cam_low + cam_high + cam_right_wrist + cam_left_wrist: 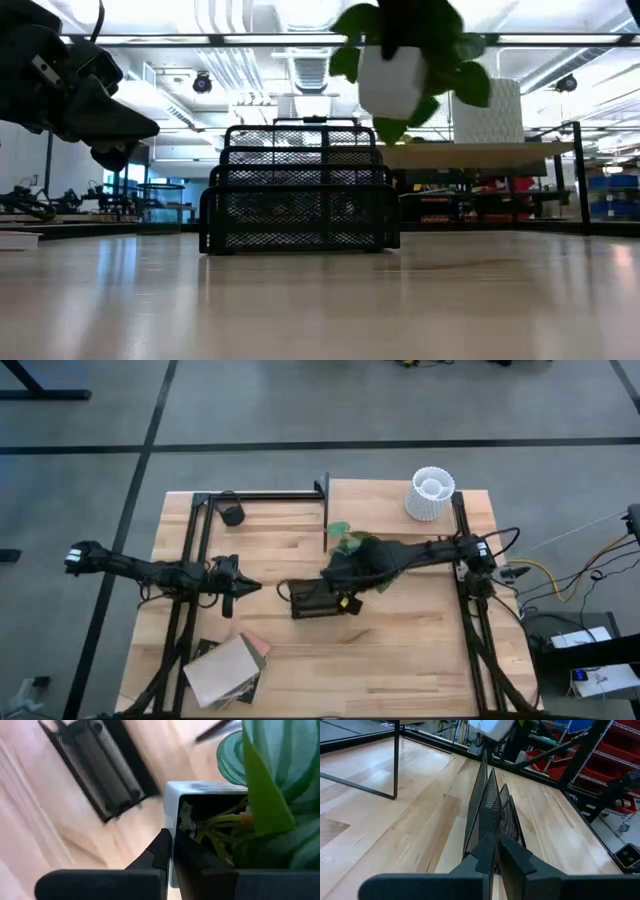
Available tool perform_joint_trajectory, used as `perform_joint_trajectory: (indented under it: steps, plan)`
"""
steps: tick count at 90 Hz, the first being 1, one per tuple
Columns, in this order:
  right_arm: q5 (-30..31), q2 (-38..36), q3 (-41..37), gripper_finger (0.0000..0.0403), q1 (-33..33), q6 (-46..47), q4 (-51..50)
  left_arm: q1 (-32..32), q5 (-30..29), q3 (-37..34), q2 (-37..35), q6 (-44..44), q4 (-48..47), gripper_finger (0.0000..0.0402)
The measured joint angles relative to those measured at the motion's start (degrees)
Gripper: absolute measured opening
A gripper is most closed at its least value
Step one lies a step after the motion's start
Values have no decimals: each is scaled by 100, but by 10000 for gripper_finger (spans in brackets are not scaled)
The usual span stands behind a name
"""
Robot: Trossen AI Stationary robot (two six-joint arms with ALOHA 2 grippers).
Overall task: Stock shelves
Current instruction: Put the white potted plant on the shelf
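Right gripper (172, 852) clamps the rim of a potted plant (400, 60), held aloft above the mesh rack (300, 190); shelves (270, 500) stand at the table's far side. Left gripper (240, 588) waits clenched nearby. Best carried level, clearing the frame

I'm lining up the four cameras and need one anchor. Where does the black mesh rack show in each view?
High view: black mesh rack at table centre, below the right claw holding the potted plant.
Low view: centre, standing on the table, the plant above it.
Left wrist view: seen end-on, ahead of the left claw.
Right wrist view: upper left, below the plant.
Shared landmark: the black mesh rack.
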Motion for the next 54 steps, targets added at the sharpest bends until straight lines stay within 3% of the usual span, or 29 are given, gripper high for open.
perform_joint_trajectory:
  steps: [28,54]
  plan:
    - [451,0,136,0,-801,-1674,45,1,0,1,0,0,0,6]
    - [2059,0,136,0,-1195,-2860,399,0,-1,0,0,-1,0,6]
